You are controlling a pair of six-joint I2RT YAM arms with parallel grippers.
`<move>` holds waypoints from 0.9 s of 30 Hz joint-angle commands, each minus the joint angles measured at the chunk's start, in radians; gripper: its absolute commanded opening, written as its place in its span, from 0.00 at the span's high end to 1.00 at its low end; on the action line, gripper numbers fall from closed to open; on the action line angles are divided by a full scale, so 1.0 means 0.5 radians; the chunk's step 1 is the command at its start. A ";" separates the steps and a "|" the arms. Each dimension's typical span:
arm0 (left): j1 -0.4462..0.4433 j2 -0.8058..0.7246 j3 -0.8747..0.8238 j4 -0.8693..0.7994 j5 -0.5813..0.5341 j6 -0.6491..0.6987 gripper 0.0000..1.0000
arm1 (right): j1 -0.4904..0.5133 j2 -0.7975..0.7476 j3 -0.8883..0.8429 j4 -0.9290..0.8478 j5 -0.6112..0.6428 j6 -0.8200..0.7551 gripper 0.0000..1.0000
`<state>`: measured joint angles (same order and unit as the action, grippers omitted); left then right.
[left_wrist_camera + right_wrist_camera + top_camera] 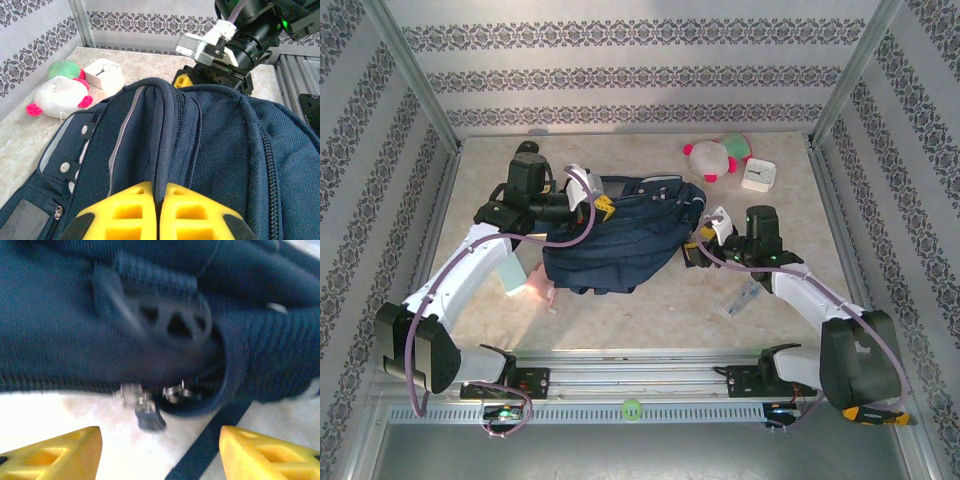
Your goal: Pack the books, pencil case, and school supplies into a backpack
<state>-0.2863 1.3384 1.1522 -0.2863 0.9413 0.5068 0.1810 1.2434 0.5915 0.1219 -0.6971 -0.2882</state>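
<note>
The navy backpack (620, 240) lies on its side mid-table. My left gripper (603, 207) is at its upper left edge, and in the left wrist view its yellow fingers (135, 210) are shut on a raised ridge of the backpack's (210, 145) fabric. My right gripper (698, 252) stands open at the bag's right end, its fingertips (60, 450) wide apart just short of two metal zipper pulls (145, 407) under the blurred backpack (100, 315). School supplies lie loose: a pink piece (538, 288), a teal square (508, 272), a clear packet (744, 298). The books and pencil case are out of view.
A pink-and-white plush toy (718, 157) and a white square clock (758, 175) sit at the back right, both past the bag in the left wrist view, plush toy (60, 92) and clock (104, 72). A dark strap (210, 450) trails on the table between my right fingers.
</note>
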 commanded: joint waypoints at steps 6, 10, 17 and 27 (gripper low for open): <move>0.021 -0.044 0.062 0.243 0.130 -0.058 1.00 | -0.007 0.045 0.097 0.142 -0.267 -0.072 0.62; 0.020 -0.043 0.037 0.286 -0.080 -0.077 1.00 | -0.043 -0.062 0.079 0.035 -0.297 -0.062 0.83; -0.001 -0.061 -0.028 0.389 -0.311 -0.165 1.00 | -0.055 -0.223 0.044 -0.055 -0.375 -0.004 1.00; -0.352 -0.032 -0.095 0.534 -1.153 -0.354 1.00 | 0.185 -0.384 0.143 -0.450 -0.322 0.183 1.00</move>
<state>-0.4267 1.3354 1.1011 -0.1558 0.5713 0.4080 0.2340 1.1042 0.6243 -0.0334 -0.8276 -0.2310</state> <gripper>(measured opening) 0.060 0.042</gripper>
